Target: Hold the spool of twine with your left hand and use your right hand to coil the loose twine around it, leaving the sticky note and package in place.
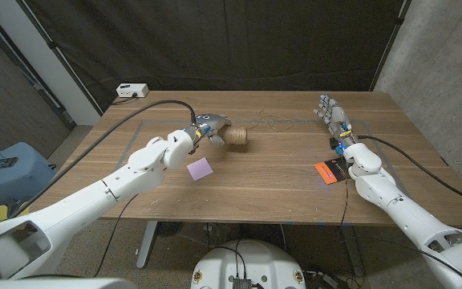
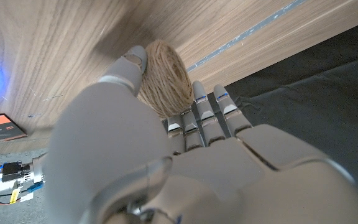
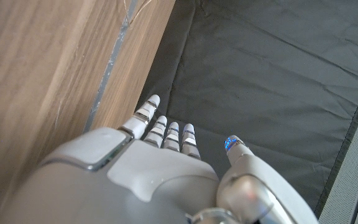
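Spool of twine (image 1: 238,137): gripped in your left hand (image 1: 207,128). Loose twine (image 1: 283,122): trailed from the spool toward your right hand (image 1: 334,118), the farther, which stood open, empty.

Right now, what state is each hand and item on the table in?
Left hand: grips the spool of twine.
Spool of twine: on its side, partly wound.
Loose twine: trailing uncoiled across the table.
Right hand: open, holding nothing.
Sticky note: flat on the table.
Package: lying by the right arm.
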Action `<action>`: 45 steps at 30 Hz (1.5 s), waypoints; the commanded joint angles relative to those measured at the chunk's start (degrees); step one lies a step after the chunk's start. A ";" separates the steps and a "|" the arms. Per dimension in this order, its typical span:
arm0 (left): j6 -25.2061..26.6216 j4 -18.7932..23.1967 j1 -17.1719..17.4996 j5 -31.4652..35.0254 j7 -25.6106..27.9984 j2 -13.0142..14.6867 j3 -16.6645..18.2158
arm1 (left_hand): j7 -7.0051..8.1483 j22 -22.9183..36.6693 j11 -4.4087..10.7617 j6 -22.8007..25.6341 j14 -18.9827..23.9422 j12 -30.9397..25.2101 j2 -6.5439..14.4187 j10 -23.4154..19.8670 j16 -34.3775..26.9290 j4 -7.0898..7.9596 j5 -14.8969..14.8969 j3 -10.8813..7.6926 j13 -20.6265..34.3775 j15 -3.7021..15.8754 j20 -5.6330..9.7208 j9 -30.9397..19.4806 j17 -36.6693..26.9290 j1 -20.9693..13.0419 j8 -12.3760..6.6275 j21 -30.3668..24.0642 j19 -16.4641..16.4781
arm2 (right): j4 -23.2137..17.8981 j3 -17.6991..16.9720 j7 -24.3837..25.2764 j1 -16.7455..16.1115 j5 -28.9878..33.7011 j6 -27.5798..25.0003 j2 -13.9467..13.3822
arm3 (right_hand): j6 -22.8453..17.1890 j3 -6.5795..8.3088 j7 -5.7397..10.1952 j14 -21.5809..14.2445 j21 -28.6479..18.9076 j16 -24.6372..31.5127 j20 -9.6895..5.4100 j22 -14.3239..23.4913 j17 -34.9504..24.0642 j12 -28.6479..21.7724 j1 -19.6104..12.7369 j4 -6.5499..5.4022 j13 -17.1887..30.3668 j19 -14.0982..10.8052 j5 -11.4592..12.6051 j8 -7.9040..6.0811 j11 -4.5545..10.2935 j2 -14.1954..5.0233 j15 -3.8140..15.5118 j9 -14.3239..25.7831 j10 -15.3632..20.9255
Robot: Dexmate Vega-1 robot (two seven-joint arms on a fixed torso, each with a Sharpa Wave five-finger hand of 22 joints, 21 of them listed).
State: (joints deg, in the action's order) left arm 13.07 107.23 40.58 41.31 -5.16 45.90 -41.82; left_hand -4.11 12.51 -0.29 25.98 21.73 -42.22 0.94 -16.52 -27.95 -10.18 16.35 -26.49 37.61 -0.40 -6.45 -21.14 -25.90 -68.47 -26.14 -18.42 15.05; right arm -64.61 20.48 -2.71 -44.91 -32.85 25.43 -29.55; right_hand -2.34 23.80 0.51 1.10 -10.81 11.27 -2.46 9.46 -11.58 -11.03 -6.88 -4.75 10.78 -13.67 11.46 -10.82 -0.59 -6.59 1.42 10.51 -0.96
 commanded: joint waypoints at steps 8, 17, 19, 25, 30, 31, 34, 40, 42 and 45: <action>-2.60 -2.16 -3.24 -0.11 -0.35 -1.83 -0.99 | -0.18 0.00 1.55 0.46 0.52 -0.36 1.20 -2.06 0.03 1.29 0.60 -1.78 0.60 0.10 -0.13 -1.67 -0.16 0.19 -2.95 -0.30 -0.07 | -1.97 1.33 -1.10 0.11 0.61 -2.44 -0.76 | -0.82 0.46 -0.03 -0.25 -0.35 0.57 -1.15 0.32 -0.08 -0.38 0.31 0.46 0.24 -0.68 -0.20 -0.47 0.28 -0.66 0.35 0.26 0.61; -3.24 -2.57 -4.02 -0.03 0.23 -2.52 -1.08 | -0.13 -0.01 1.57 0.62 0.68 -0.31 1.26 -2.22 -0.05 1.25 0.72 -1.81 0.77 0.18 -0.20 -1.76 -0.25 0.22 -3.18 -0.32 -0.09 | -2.94 2.01 -1.79 0.05 1.13 -3.25 -1.32 | -1.24 0.52 0.03 -0.56 -0.43 0.69 -1.29 0.32 -0.04 -0.48 0.00 0.81 0.24 -0.97 -0.21 -0.59 0.28 -0.76 0.39 0.26 0.98; -3.16 -2.58 -4.03 0.22 0.62 -2.70 -1.15 | -0.14 -0.01 1.62 0.56 0.61 -0.27 1.36 -2.17 -0.06 1.26 0.77 -1.83 0.80 0.09 -0.16 -1.78 -0.31 0.19 -3.19 -0.32 -0.11 | -3.57 1.96 -1.60 -0.26 0.88 -3.74 -1.38 | -1.29 0.50 0.00 -0.59 -0.46 0.71 -1.32 0.32 -0.06 -0.53 0.00 0.84 0.24 -1.08 -0.22 -0.60 0.01 -0.78 0.38 0.26 1.13; -3.41 -2.53 -4.41 0.34 1.02 -3.12 -1.20 | -0.27 -0.01 1.54 0.45 0.57 -0.18 1.58 -2.12 -0.14 1.34 0.92 -1.79 0.94 0.05 -0.27 -1.86 -0.46 0.30 -3.26 -0.31 -0.19 | -4.64 2.31 -1.96 -0.66 1.09 -4.39 -1.92 | -1.81 0.50 -0.14 -0.95 -0.52 0.85 -1.37 0.32 -0.07 -0.58 -0.07 0.96 0.24 -1.32 -0.24 -0.76 0.15 -0.80 0.36 0.27 1.39; -3.57 -2.62 -4.72 0.40 1.54 -3.48 -1.12 | -0.29 -0.01 1.52 0.38 0.55 -0.09 1.69 -2.01 -0.13 1.40 1.04 -1.78 1.02 0.13 -0.27 -1.91 -0.49 0.39 -3.29 -0.32 -0.23 | -5.41 2.51 -1.57 -1.05 1.48 -4.94 -2.27 | -3.97 0.75 -0.64 -1.57 -0.65 0.93 -1.59 0.32 0.14 -1.00 -1.00 1.90 0.26 -1.97 -0.23 -1.45 -0.22 -0.92 0.53 0.36 2.79; -3.65 -2.68 -4.75 0.31 1.74 -3.57 -1.07 | -0.25 -0.01 1.42 0.35 0.56 -0.10 1.69 -2.05 -0.13 1.38 1.06 -1.79 1.03 0.13 -0.27 -1.92 -0.49 0.38 -3.29 -0.32 -0.22 | -5.47 2.66 -1.60 -1.01 1.75 -5.03 -2.42 | -4.45 0.82 -0.65 -1.94 -0.77 1.03 -1.71 0.32 0.19 -1.15 -1.28 2.19 0.29 -2.38 -0.25 -1.58 -0.33 -0.96 0.61 0.40 3.31; -3.80 -2.76 -4.84 0.16 2.22 -3.80 -0.98 | -0.28 0.00 1.42 0.31 0.47 -0.02 1.79 -1.93 -0.13 1.44 1.15 -1.75 1.09 0.06 -0.29 -1.96 -0.56 0.47 -3.32 -0.32 -0.27 | -5.84 3.02 -1.48 -0.91 2.27 -5.61 -2.65 | -5.04 1.18 -0.58 -2.33 -0.82 1.01 -1.90 0.31 0.37 -1.31 -2.20 3.04 0.35 -2.76 -0.24 -1.71 -0.32 -0.99 0.79 0.47 3.98; -3.70 -3.01 -5.11 0.01 2.90 -4.47 -1.00 | -0.26 0.00 1.49 0.19 0.44 0.05 1.93 -1.89 -0.13 1.46 1.37 -1.72 1.20 0.11 -0.34 -2.03 -0.61 0.55 -3.35 -0.32 -0.32 | -5.29 4.14 -2.36 0.19 3.62 -5.85 -2.80 | -6.60 3.20 0.83 -3.56 -0.83 0.84 -2.68 0.29 0.79 -1.61 -7.15 7.48 0.64 -3.98 -0.48 -1.90 1.16 -1.27 1.72 0.67 5.91; -3.83 -3.09 -5.26 -0.05 3.30 -4.61 -0.92 | -0.32 0.00 1.43 0.10 0.38 0.09 2.09 -1.82 -0.17 1.53 1.46 -1.70 1.24 0.00 -0.41 -2.05 -0.69 0.60 -3.34 -0.32 -0.36 | -4.88 4.47 -3.16 0.73 3.67 -5.95 -2.74 | -7.05 3.74 1.18 -3.99 -0.82 0.87 -2.92 0.29 0.82 -1.76 -8.62 8.79 0.75 -4.31 -0.64 -1.97 1.60 -1.36 2.03 0.72 6.58; -3.74 -3.15 -5.50 -0.12 3.75 -4.81 -0.74 | -0.37 0.00 1.56 0.04 0.34 0.15 2.17 -1.73 -0.20 1.54 1.58 -1.64 1.29 -0.04 -0.48 -2.09 -0.75 0.64 -3.34 -0.32 -0.40 | -4.63 5.15 -2.99 1.49 4.86 -6.18 -2.73 | -7.79 4.22 1.52 -4.32 -0.80 0.87 -3.19 0.30 0.82 -1.81 -10.02 10.02 0.84 -4.59 -0.82 -2.15 1.86 -1.48 2.49 0.77 7.05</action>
State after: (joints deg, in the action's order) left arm 9.46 104.39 35.73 41.52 -2.91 41.91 -42.90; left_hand -4.23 12.51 -0.26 25.89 21.81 -42.25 0.94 -16.51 -27.95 -10.18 17.57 -26.49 37.93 -0.32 -6.66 -21.14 -26.45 -68.47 -26.16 -18.42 14.84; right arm -69.72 23.78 -4.90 -45.36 -30.12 20.12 -31.96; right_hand -9.35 27.60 1.96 -2.39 -11.27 12.01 -2.36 9.45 -10.65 -12.55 -15.69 4.29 11.34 -17.68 10.80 -12.32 1.23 -7.94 2.04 11.09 5.23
